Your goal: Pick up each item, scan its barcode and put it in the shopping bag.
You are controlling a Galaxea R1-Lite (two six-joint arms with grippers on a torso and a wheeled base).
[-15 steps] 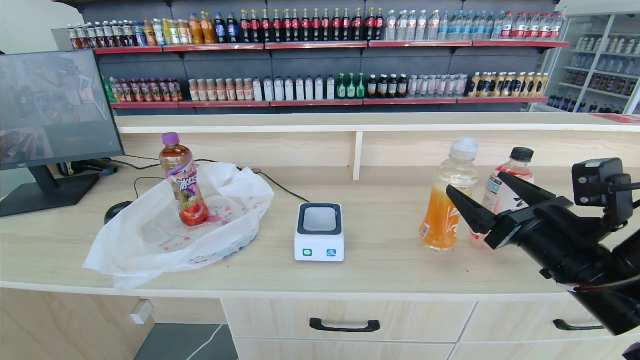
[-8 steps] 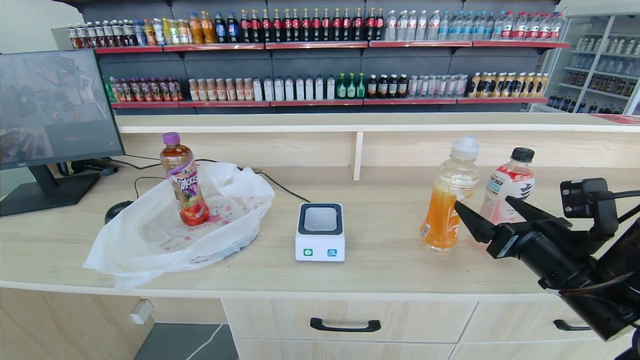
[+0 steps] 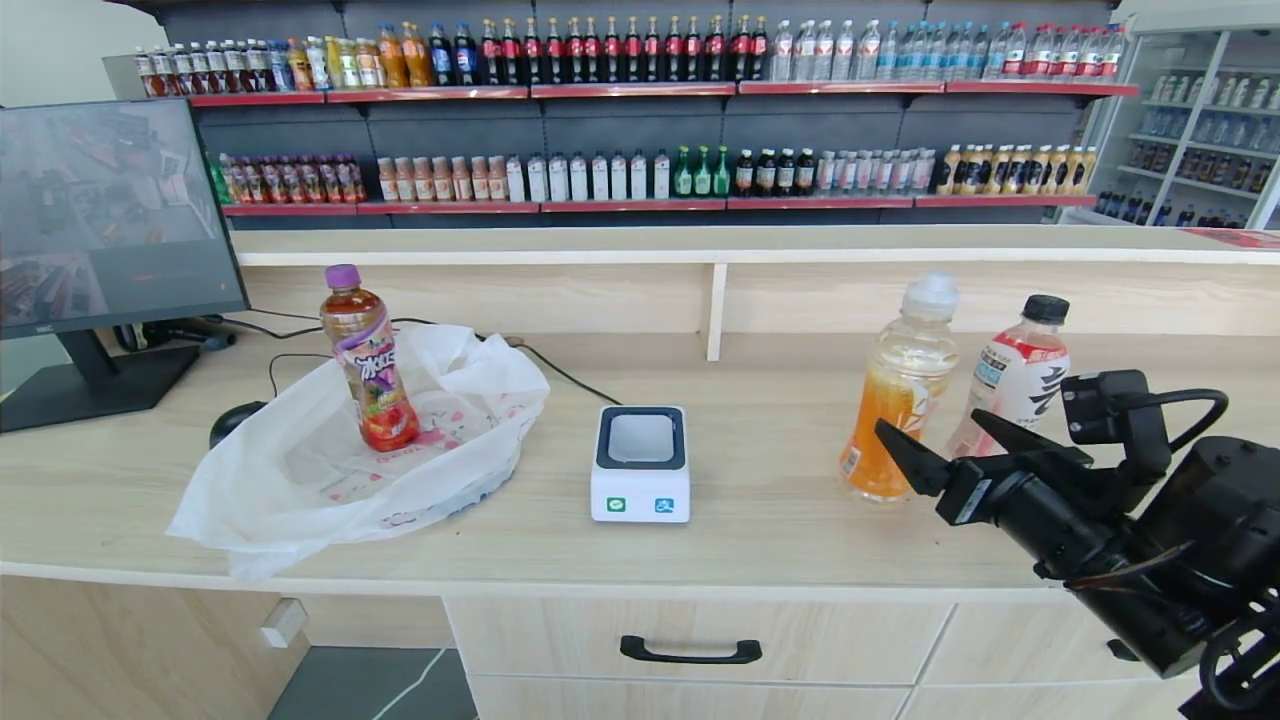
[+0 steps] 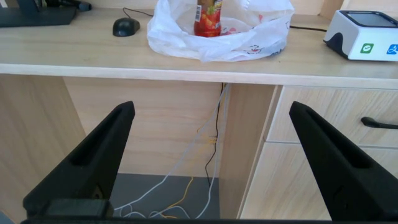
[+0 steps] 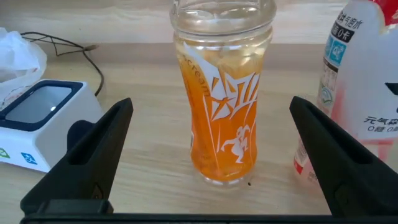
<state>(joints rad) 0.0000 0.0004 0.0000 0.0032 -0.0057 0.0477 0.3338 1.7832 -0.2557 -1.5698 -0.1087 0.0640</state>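
Note:
An orange drink bottle point(image 3: 893, 398) with a white cap stands on the right of the counter, upright, and it sits straight ahead between my right fingers in the right wrist view point(image 5: 224, 93). Beside it stands a white and red bottle point(image 3: 1015, 380) with a black cap point(image 5: 364, 81). My right gripper point(image 3: 940, 445) is open, just in front of both bottles and touching neither. A purple-capped red tea bottle point(image 3: 367, 360) stands upright in the white shopping bag point(image 3: 300, 470) at the left. The white scanner point(image 3: 640, 462) sits mid-counter. My left gripper point(image 4: 211, 162) hangs open below the counter edge.
A monitor point(image 3: 100, 230) on a stand, a black mouse point(image 3: 232, 420) and cables point(image 3: 540, 365) lie at the left and behind the bag. A raised shelf ledge point(image 3: 760, 245) runs along the counter's back. Drawers with black handles point(image 3: 690, 652) sit under the counter.
My right gripper has dropped lower and shifted left, now level with the lower part of the orange bottle. The bottles, bag and scanner have stayed put.

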